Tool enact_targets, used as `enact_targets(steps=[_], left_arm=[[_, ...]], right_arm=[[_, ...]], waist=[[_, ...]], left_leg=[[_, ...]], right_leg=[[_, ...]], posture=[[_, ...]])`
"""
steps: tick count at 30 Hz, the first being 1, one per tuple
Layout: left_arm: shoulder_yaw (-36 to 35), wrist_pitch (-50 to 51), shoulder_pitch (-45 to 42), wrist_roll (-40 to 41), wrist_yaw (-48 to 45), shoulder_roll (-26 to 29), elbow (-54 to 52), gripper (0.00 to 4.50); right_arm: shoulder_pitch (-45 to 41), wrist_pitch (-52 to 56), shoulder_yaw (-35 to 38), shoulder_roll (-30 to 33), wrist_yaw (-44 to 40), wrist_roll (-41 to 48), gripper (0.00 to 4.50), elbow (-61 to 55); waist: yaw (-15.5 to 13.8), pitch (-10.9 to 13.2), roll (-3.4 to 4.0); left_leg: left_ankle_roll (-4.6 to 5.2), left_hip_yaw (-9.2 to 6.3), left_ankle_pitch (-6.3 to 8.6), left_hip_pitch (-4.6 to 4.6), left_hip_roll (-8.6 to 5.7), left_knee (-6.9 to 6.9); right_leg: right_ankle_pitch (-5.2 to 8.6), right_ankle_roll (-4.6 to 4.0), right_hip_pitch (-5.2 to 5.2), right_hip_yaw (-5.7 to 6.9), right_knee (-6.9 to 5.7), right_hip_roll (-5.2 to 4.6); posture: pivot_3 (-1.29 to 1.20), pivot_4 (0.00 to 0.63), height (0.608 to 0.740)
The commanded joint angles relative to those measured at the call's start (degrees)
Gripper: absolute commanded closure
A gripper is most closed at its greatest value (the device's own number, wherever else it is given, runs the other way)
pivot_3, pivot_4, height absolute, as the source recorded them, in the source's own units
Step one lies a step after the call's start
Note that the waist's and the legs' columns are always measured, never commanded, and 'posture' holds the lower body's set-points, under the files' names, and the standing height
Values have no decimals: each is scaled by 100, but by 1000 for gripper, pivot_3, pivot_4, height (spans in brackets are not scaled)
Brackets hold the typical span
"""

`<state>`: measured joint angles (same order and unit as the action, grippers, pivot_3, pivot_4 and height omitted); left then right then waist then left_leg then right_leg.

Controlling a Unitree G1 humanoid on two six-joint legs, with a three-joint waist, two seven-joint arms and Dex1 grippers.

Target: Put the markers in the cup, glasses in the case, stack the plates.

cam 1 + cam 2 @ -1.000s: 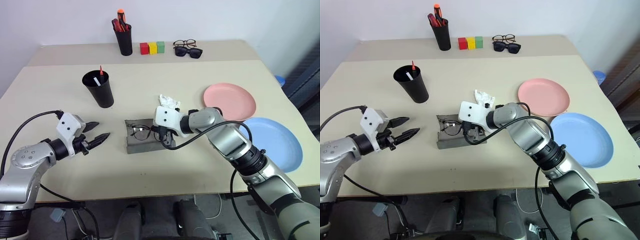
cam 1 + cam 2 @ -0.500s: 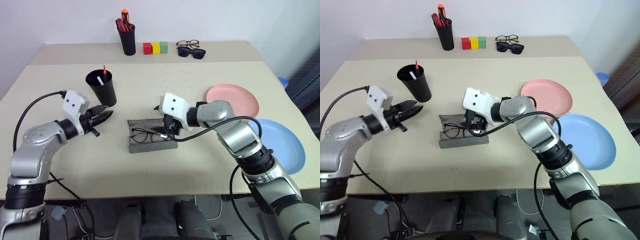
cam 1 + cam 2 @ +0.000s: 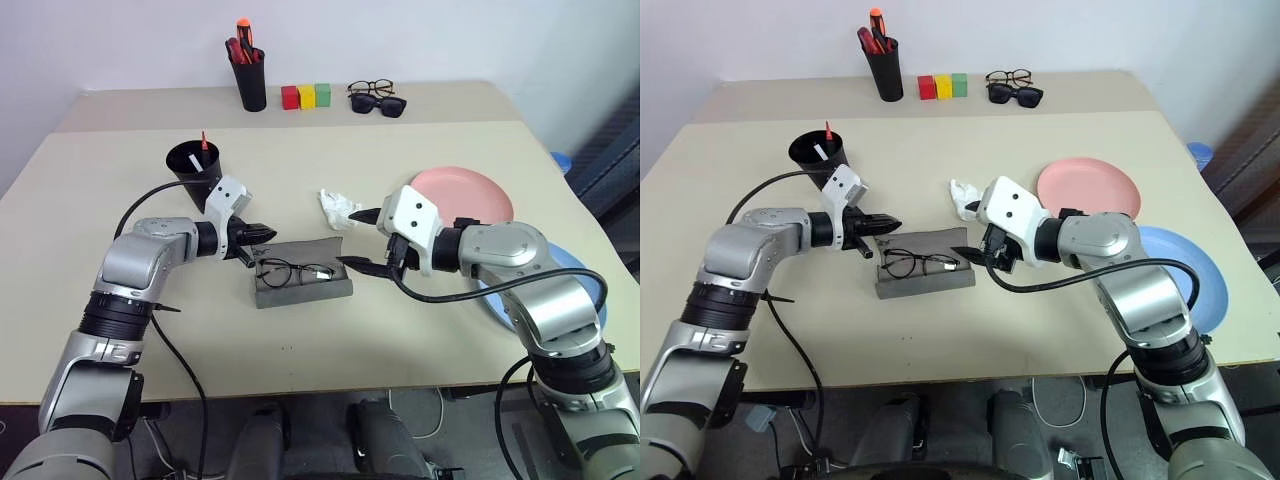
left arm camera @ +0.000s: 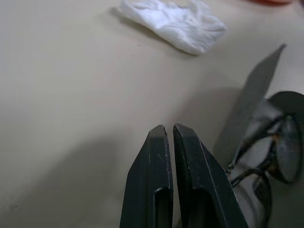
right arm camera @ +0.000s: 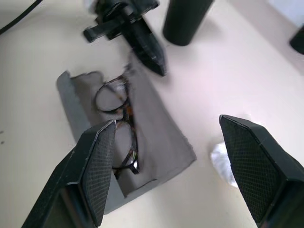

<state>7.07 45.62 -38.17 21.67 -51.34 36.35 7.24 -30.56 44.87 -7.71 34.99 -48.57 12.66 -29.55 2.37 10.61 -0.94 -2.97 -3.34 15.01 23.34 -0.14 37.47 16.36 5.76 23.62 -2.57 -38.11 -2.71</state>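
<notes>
Three sub-tasks are logged, listed from the robot's left to its right. Item one, markers [image 3: 203, 146]: a red-tipped pen and a white one are seen standing inside the black cup [image 3: 190, 172] at the left of the table [image 3: 120, 330]; this part is judged complete. Item two, left gripper [image 3: 262, 233]: fingers pressed together with nothing between them, tips held just beside the left end of the case [image 3: 303, 281], near the raised flap. Item three, glasses [image 3: 290, 269]: the black wire frame is seen lying inside the open grey case at mid-table; placement is judged done, though the flap lid has not yet been folded over, and closing it may be the step in hand. Item four, crumpled white tissue [image 3: 337, 207]: lying just behind the case, not part of the task. Item five, right gripper [image 3: 365, 240]: fingers spread wide and empty, poised just beside the right end of the case. Item six, plates: the pink plate [image 3: 465, 193] and the blue plate [image 3: 585, 281] are recorded lying side by side at the right, not stacked; this part is judged outstanding.
</notes>
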Motion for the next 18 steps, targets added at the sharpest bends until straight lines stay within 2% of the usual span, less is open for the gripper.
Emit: enact_targets(steps=[1, 9, 13, 15, 18], left_arm=[[41, -256, 262, 63, -454, 180, -457, 4288], [-138, -454, 1208, 210, -785, 577, -1671, 4288], [-139, -650, 1661, 151, -765, 771, -2150, 4288], [-250, -996, 1849, 93, -664, 710, -2245, 4288], [-633, -1858, 2052, 87, -358, 316, -2252, 4288]], right_arm=[[12, 1, 127, 130, 192, 1, 980, -157], [-175, -96, -44, 143, 504, -205, 980, 355], [-370, 209, -132, 165, 931, -560, 980, 1022], [-340, 142, -351, 413, 1253, -1106, 980, 1510], [-149, -152, -602, 751, 1588, -1721, 980, 1955]], waist=[[2, 0, 0], [-15, 1, 0], [-25, 1, 0], [-29, 0, 1], [-117, 0, 1]], left_leg=[[0, 0, 0, 0, 0, 0], [0, 1, 0, 1, 2, 0], [1, 3, 0, 0, 2, 0], [0, 3, 0, 0, 2, 0], [1, 8, 0, 2, 0, 1]], right_leg=[[0, 0, 0, -1, 0, -1], [0, -1, 0, -3, 1, -4], [0, 0, -2, -3, 2, -7], [0, -1, -2, -3, 2, -7], [0, -1, -1, -3, 4, -15]], posture=[[0, 150, 740], [0, 150, 740], [0, 150, 740], [0, 150, 740], [0, 150, 740]])
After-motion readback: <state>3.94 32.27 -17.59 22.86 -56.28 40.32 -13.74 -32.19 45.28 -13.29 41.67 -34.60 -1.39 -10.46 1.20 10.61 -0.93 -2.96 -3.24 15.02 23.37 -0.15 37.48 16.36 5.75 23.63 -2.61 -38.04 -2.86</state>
